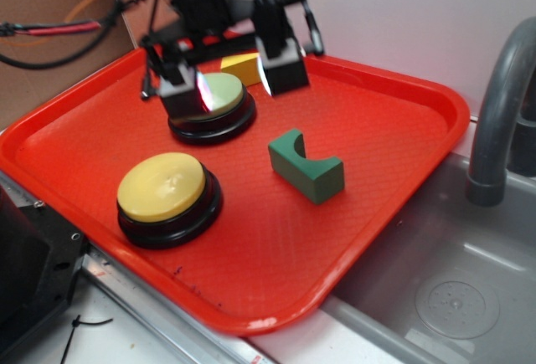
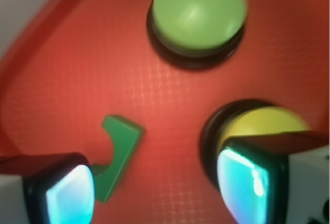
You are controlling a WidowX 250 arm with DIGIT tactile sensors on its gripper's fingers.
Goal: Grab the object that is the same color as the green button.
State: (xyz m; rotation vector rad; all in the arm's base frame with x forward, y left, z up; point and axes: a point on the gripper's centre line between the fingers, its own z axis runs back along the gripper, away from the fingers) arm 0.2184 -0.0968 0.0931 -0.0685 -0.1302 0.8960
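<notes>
End effector (image 1: pixel 228 78): wide open, holding nothing, over the green button (image 1: pixel 215 96).
Block (image 1: pixel 306 165): green, on the red tray (image 1: pixel 402 96), apart from both buttons, seemingly untouched.
Yellow button (image 1: pixel 163 187): near front.

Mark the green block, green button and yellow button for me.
green block (image 1: pixel 306 166): exterior view, on its front face below the notch.
green button (image 2: pixel 200 9): wrist view, centre of the pale green dome.
yellow button (image 1: pixel 161 185): exterior view, middle of the yellow dome.
</notes>
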